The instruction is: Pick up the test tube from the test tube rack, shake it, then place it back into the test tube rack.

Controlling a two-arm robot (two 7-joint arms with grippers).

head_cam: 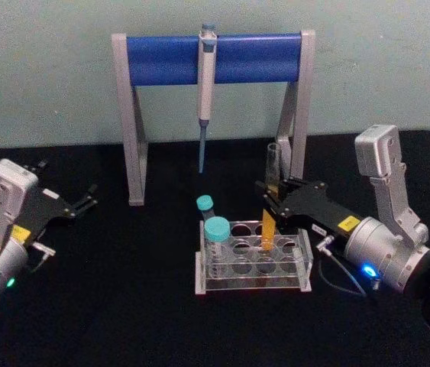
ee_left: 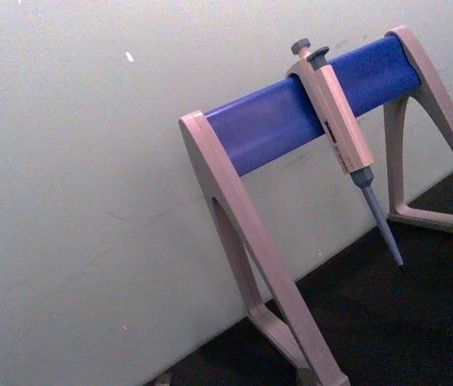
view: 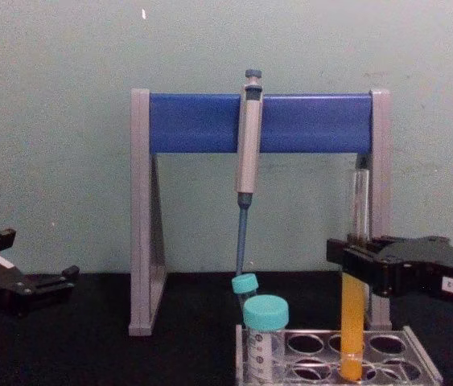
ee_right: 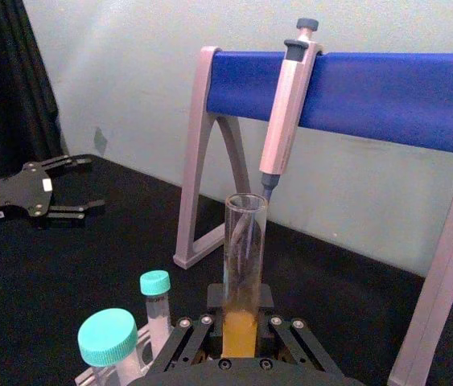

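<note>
Found the test tube (head_cam: pixel 268 229) upright over a hole in the right half of the test tube rack (head_cam: pixel 249 287), toward the back, with the rounded foot still at the top plate, orange-yellow liquid filling the lower half, and the mouth open and uncapped. Found the right claw (head_cam: pixel 270 200) reaching in from the right and clamped on the tube at about mid-height, near the liquid line, one finger on each side of the glass. Noted the left claw (head_cam: pixel 86 202) parked well apart on the left of the black bench (head_cam: pixel 123 306), fingers spread and holding nothing. Noted two teal-capped vials (head_cam: pixel 215 229) at the rack's left end, clear of the grip, and a grey-and-blue pipette (head_cam: pixel 206 84) hanging from the blue-barred stand (head_cam: pixel 161 57) behind, the stand's right leg close behind the tube. Judged the step in hand as the set-down at the rack, tube not yet seated. Judged the next move as calling for a straight vertical lowering until the foot is down in the hole, then an opening of the claw.
</note>
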